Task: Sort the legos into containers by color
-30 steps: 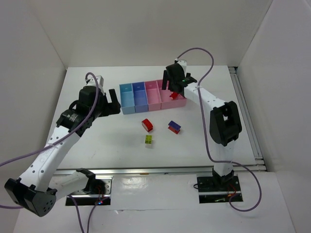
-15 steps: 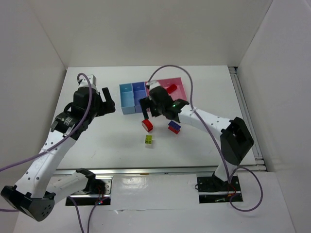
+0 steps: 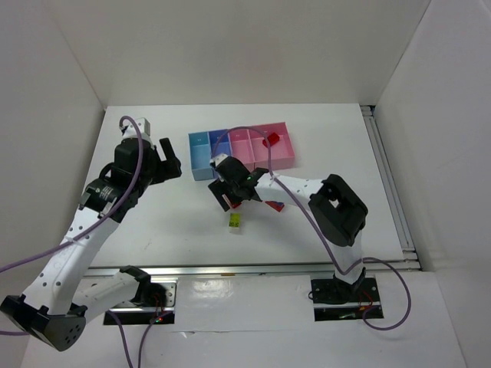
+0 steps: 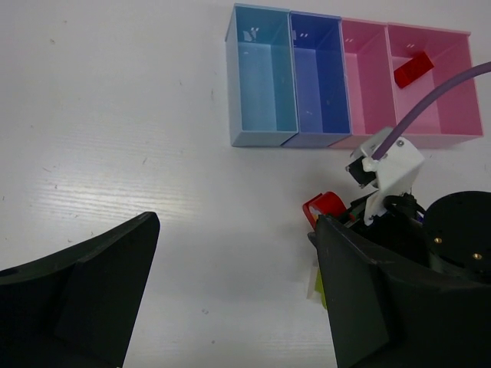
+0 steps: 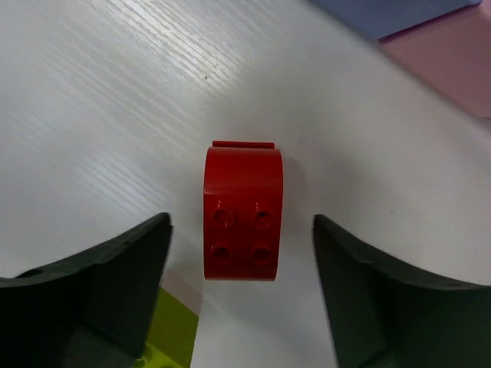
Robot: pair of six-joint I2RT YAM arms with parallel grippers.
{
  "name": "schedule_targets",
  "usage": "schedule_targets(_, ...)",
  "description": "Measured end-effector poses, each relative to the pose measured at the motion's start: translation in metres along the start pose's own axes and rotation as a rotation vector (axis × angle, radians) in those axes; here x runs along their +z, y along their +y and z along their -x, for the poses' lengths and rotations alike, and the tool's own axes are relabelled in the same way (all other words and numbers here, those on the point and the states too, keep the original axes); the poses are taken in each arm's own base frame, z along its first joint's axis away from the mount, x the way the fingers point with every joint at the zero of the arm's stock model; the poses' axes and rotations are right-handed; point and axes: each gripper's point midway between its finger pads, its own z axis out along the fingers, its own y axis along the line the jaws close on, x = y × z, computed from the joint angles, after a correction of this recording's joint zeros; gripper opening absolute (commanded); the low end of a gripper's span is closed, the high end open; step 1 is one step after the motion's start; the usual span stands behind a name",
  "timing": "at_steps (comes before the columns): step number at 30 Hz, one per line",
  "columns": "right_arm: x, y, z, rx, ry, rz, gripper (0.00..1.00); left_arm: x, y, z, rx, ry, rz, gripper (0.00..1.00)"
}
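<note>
Nearest me on the desk (image 3: 176,230) lies the yellow-green brick (image 3: 235,221). Just beyond it, my right end effector (image 3: 230,193) is down over a red brick (image 5: 242,222). Its fingers (image 5: 92,291) stand spread on either side of the brick with a gap on both sides, so nothing is pinched. The brick lies flat on the desk, just beside the yellow-green one. To its right the blue-and-red brick (image 3: 274,204) lies partly hidden under the right arm (image 3: 307,188). Off to the left, my left end effector (image 3: 165,165) hangs above bare desk, spread wide and holding nothing. Farthest back sits the joined row of bins (image 4: 261,138): light blue, periwinkle, pink, then the wide pink bin (image 4: 449,100). A second red brick (image 3: 270,140) lies inside that last one, toward its far side.
</note>
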Motion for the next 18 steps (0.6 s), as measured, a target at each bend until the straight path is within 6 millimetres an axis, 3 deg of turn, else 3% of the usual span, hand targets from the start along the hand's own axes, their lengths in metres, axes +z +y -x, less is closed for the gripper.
schedule_targets(4, 0.005, 0.0, -0.005, -0.003, 0.015, -0.005, 0.56, 0.0, 0.0, -0.001, 0.001, 0.003, -0.003, 0.94)
schedule_targets(8, 0.005, 0.0, -0.003, 0.011, 0.007, -0.007, 0.47, 0.001, 0.0, -0.003, 0.002, 0.008, 0.0, 0.94)
schedule_targets(9, 0.004, 0.0, -0.002, 0.016, 0.004, -0.007, 0.41, 0.002, 0.001, -0.004, 0.004, 0.011, 0.001, 0.94)
schedule_targets(10, 0.003, 0.0, -0.001, 0.022, 0.0, -0.007, 0.3, 0.003, 0.001, -0.006, 0.005, 0.016, 0.002, 0.94)
schedule_targets(12, -0.001, 0.0, 0.003, 0.038, -0.014, -0.008, 0.24, 0.003, 0.001, -0.007, 0.006, 0.021, -0.001, 0.94)
schedule_targets(18, -0.037, -0.004, 0.025, 0.104, -0.098, 0.013, 0.24, 0.005, -0.01, -0.014, 0.038, 0.057, -0.061, 0.98)
